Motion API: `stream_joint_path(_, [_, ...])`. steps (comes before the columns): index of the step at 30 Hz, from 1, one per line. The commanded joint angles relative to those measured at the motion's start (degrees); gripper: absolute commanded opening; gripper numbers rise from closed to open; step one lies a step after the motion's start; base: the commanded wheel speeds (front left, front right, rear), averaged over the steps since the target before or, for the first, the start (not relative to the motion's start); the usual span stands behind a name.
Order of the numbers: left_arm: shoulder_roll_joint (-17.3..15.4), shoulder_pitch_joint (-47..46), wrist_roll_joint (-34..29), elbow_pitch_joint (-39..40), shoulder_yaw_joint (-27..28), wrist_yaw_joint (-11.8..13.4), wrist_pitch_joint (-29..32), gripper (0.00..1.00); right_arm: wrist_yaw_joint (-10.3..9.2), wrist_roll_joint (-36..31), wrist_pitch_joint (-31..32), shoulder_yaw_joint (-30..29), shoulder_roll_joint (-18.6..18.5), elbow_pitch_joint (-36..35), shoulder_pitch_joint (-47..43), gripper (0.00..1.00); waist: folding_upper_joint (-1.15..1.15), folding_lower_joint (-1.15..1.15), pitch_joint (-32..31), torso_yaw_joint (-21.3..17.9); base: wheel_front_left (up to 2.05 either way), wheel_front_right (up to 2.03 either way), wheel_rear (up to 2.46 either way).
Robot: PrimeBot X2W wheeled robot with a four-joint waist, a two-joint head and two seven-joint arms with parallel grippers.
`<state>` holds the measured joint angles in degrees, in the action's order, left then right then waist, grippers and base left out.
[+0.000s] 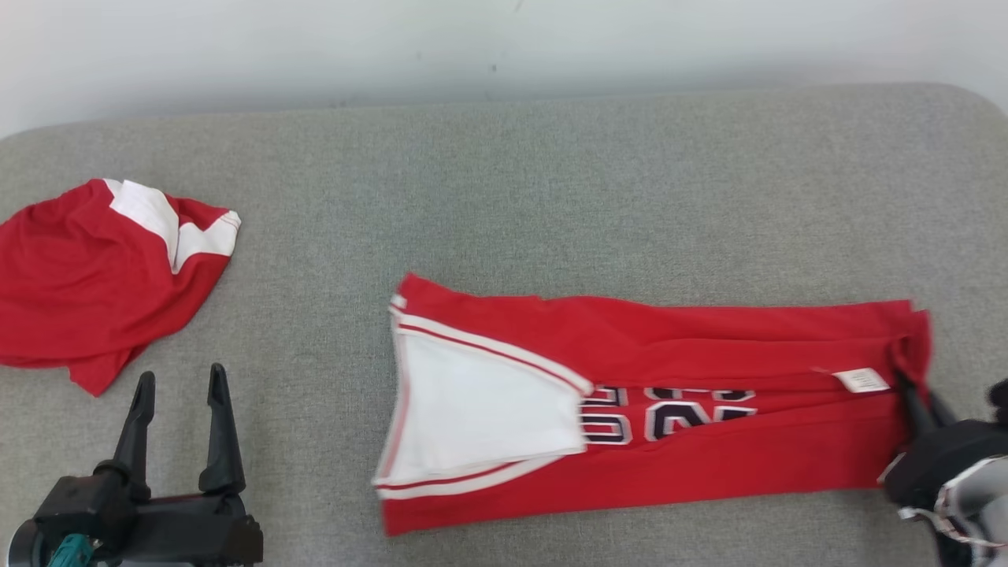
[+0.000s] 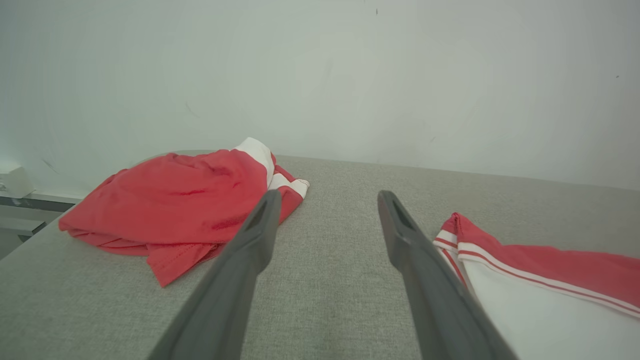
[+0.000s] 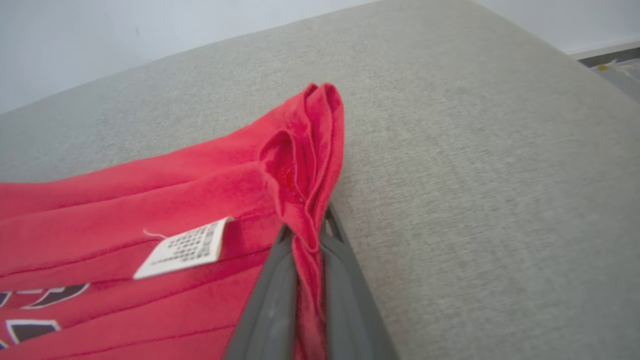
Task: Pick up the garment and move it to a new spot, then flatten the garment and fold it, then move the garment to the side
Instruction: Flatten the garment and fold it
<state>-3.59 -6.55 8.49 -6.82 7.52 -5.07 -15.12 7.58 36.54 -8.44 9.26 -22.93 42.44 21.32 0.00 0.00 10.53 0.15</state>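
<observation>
Long folded red garment (image 1: 709, 346), white panel, dark numerals, by the desk's (image 1: 551, 197) front edge. Right end effector (image 3: 306, 239) pinches its bunched end; left end effector (image 1: 181, 375) spread wide.

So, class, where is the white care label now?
Head view: the care label lies at the right end of the folded jersey, beside the right end effector.

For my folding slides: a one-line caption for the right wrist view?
Right gripper shut on a bunched edge of the red jersey, near its white tag, on the grey table.
</observation>
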Motion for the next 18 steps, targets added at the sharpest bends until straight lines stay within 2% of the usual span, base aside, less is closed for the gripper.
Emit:
stream_joint_path(1, [0.09, 1.00, -0.85, -0.23, 0.34, -0.23, -0.02, 1.00, -0.18, 0.42, -0.36, -0.75, -1.61, 0.44, 0.63, 0.00, 0.00, 0.00, -0.88, -0.32, 0.00, 0.00, 0.00])
stream_joint_path(5, [0.29, 1.50, -1.16, -0.46, 0.63, -0.48, -0.03, 1.00, -0.18, 0.19, 0.11, -2.48, -5.44, 1.45, 1.24, 0.00, 0.00, 0.00, -2.04, -0.42, 0.00, 0.00, 0.00])
stream_joint_path(8, [0.38, 2.18, -1.12, -0.53, 0.97, -0.76, -0.02, 1.00, -0.18, -0.26, 0.89, -3.12, -6.44, 1.93, 1.87, 0.00, 0.00, 0.00, -2.73, -0.58, 0.00, 0.00, 0.00])
stream_joint_path(11, [0.44, 2.67, -1.14, -0.54, 1.29, -0.89, -0.02, 1.00, -0.17, -0.63, 1.27, -2.79, -6.03, 1.44, 2.26, 0.00, 0.00, 0.00, -3.16, -0.79, 0.00, 0.00, 0.00])
stream_joint_path(18, [0.56, 3.72, -1.27, -0.74, 1.61, -0.86, -0.02, 1.00, -0.17, -1.78, 2.28, 0.90, -1.87, -3.15, 1.73, 0.00, 0.00, 0.00, -4.36, -1.20, 0.00, 0.00, 0.00])
